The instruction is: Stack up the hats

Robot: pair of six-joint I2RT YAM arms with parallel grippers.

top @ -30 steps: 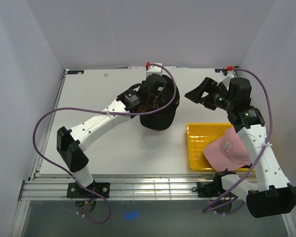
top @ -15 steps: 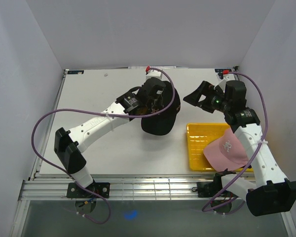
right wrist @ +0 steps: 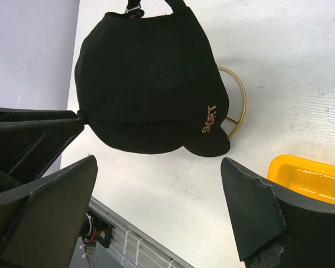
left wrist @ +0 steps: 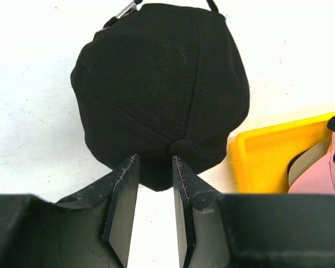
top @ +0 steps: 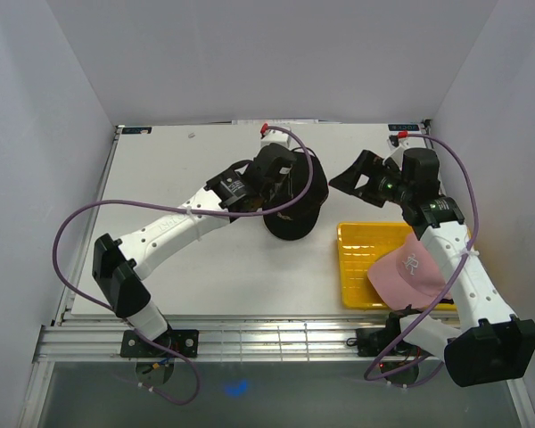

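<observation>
Wire ring (right wrist: 245,103) shows beneath black cap (right wrist: 148,84), near yellow tray (right wrist: 301,178).

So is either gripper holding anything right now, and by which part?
Nothing is held. The left gripper is open by the black cap; the right gripper is open too.

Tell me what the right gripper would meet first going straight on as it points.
Probably the black cap, dead ahead of the open right gripper in its wrist view; how far off is unclear.
</observation>
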